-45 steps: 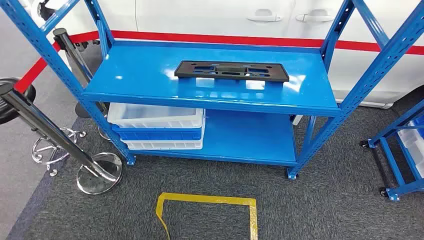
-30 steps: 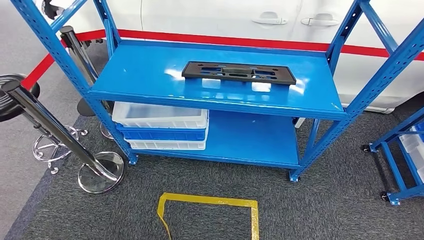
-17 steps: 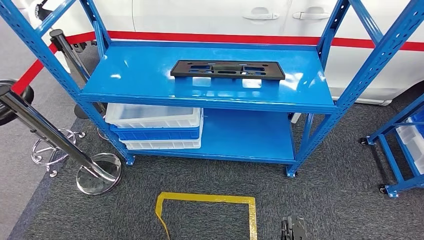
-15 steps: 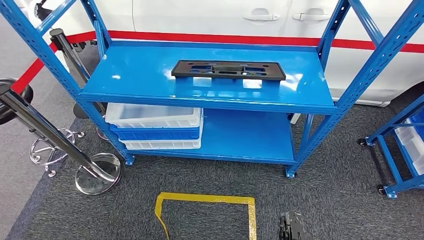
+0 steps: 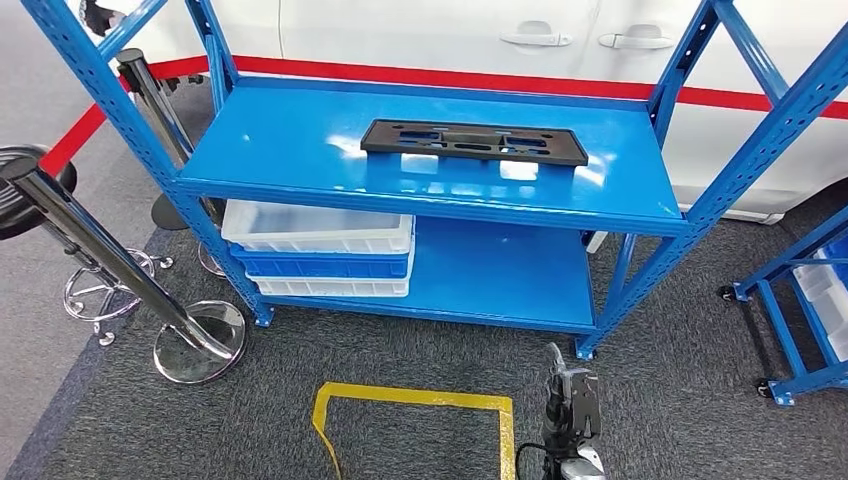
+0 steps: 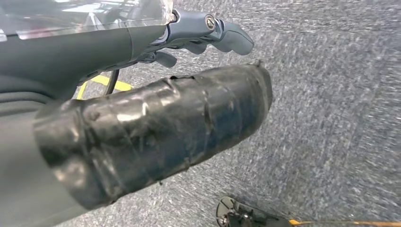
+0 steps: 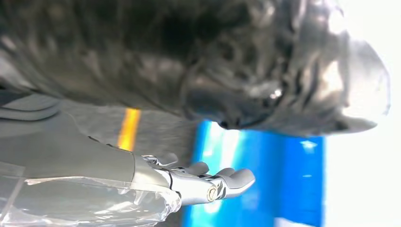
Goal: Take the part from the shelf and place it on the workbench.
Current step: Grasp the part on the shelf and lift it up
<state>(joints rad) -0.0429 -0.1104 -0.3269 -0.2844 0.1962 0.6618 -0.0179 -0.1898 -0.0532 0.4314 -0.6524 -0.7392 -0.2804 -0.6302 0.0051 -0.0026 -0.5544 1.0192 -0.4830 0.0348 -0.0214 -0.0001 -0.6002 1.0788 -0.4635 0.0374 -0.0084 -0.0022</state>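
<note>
A big blue shelf (image 5: 300,150) stands on grey carpet (image 5: 680,330), with a white car (image 5: 420,35) behind it. The flat black part (image 5: 474,141) lies on the top board. White and blue bins (image 5: 318,250) sit below. The right hand (image 5: 570,405) is raised above the carpet, holding nothing, fingers apart. The left hand (image 6: 208,35) hangs over the floor, fingers loose and holding nothing.

One part (image 5: 473,141), three bins (image 5: 318,248)
</note>
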